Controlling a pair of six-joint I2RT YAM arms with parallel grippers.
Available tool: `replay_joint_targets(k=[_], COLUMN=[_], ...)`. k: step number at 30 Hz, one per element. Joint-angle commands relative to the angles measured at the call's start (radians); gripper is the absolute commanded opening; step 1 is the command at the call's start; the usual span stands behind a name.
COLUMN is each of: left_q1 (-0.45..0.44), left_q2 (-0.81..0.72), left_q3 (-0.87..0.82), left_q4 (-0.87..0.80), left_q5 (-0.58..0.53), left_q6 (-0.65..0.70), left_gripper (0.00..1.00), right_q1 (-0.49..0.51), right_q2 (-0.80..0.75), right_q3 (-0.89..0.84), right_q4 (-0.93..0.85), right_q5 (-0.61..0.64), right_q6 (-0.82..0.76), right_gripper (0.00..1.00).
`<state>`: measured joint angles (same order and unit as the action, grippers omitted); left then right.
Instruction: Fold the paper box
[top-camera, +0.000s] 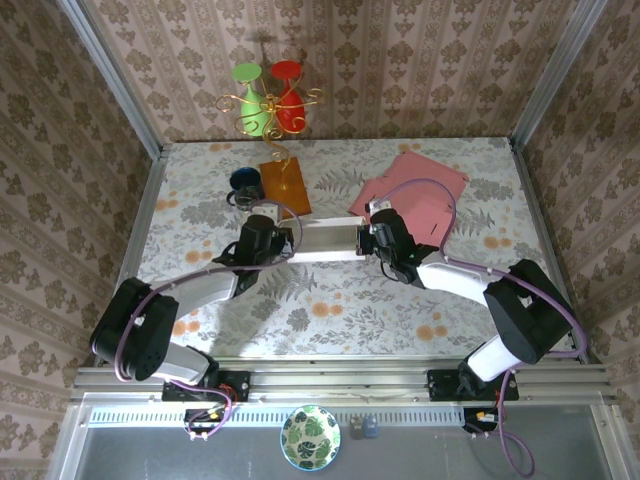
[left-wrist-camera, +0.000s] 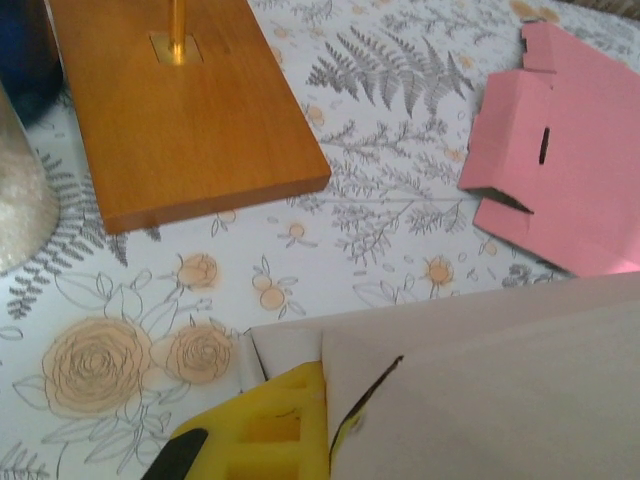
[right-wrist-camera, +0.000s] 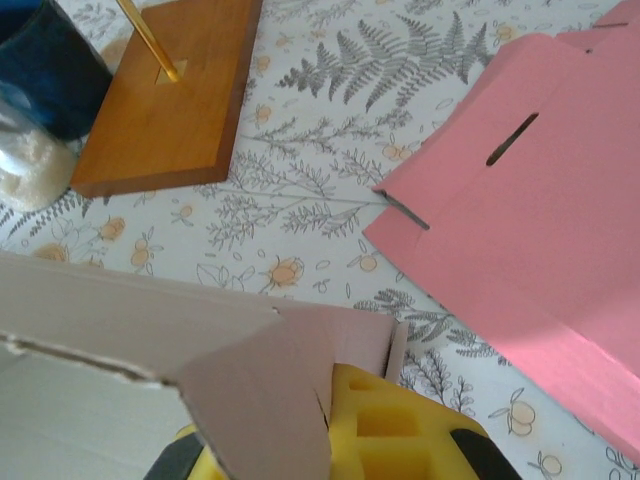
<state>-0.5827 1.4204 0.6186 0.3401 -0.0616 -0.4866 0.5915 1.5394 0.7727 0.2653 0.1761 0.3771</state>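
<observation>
The paper box (top-camera: 325, 240) is a pale grey-white cardboard piece held between my two arms at mid table. My left gripper (top-camera: 287, 240) is shut on its left end, and my right gripper (top-camera: 364, 238) is shut on its right end. In the left wrist view a yellow finger (left-wrist-camera: 270, 430) presses against a flap of the box (left-wrist-camera: 500, 390), with the gripper (left-wrist-camera: 328, 405) clamped on the card. In the right wrist view the box (right-wrist-camera: 150, 350) has a folded flap drooping over the gripper (right-wrist-camera: 335, 425), beside a yellow finger (right-wrist-camera: 410, 435).
A flat pink cardboard sheet (top-camera: 412, 190) lies at the back right. A wooden base (top-camera: 285, 183) with a gold stand carrying green and red glasses stands at the back centre. A dark blue mug (top-camera: 245, 185) sits to its left. Floral tablecloth (top-camera: 330, 310) lies in front.
</observation>
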Motion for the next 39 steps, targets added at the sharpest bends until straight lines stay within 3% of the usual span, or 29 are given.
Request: replay_joint_targets(k=[1,6,11,16,21,27,33,36,39], left_q1=[-0.019,-0.030,-0.068,-0.122,-0.166,-0.197,-0.236,-0.255,-0.276], left_q2=[-0.029,-0.055,-0.058,-0.060,-0.062,-0.050,-0.046,-0.046,-0.046], left_q3=[-0.038,-0.064,-0.041,-0.031,-0.025,-0.018,-0.019,-0.031,-0.042], left_q4=[0.026,-0.006,-0.082,-0.139,-0.171,-0.168,-0.164,-0.156,-0.150], left_q5=[0.068,0.030,-0.046,-0.162,-0.243,-0.272,-0.312,-0.332,-0.353], left_q6=[-0.017,-0.008,0.021,0.015,-0.002,-0.013,-0.027,-0.041,-0.052], left_gripper=[0.00,0.00,0.00,0.00,0.00,0.00,0.00,0.00,0.00], right_q1=[0.021,0.038,0.045,0.048,0.050,0.048,0.061,0.084,0.103], right_q2=[-0.022,-0.040,-0.109,-0.197,-0.315,-0.442,-0.589,-0.572,-0.516], right_q3=[-0.015,0.025,0.069,0.053,-0.023,-0.023,-0.096,-0.099,-0.023], right_q4=[0.003,-0.105,-0.266,-0.387,-0.399,-0.504,-0.452,-0.395,-0.410], right_q5=[-0.006,0.011,-0.024,-0.113,-0.113,-0.083,0.032,0.091,0.123], right_q6=[-0.026,-0.022,0.087,0.279,0.463,0.660,1.168,1.387,1.456], right_gripper=[0.00,0.00,0.29,0.40,0.56,0.58,0.57,0.56,0.55])
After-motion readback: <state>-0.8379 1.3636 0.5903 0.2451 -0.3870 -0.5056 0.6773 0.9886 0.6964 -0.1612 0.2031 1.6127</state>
